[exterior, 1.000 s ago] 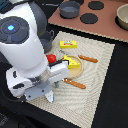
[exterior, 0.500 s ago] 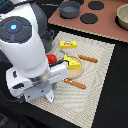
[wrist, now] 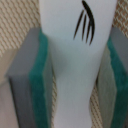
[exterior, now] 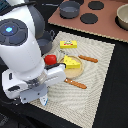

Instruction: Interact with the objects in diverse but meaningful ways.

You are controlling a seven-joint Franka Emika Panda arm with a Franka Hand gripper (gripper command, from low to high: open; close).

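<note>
While the gripper (wrist: 70, 75) pinched the white fish-shaped piece (wrist: 72, 65) between its green pads (wrist: 39, 85), low over the woven mat (exterior: 95, 75) near the tomato (exterior: 50, 59), that smooth piece could slip if the squeeze loosened.

Very little moved over the last second. The arm (exterior: 22, 55) edged slightly toward the exterior view's lower left, and the pincer (exterior: 42, 98) went with it, then closing on the white fish-shaped piece (wrist: 75, 60) over the woven mat (exterior: 97, 75).
</note>
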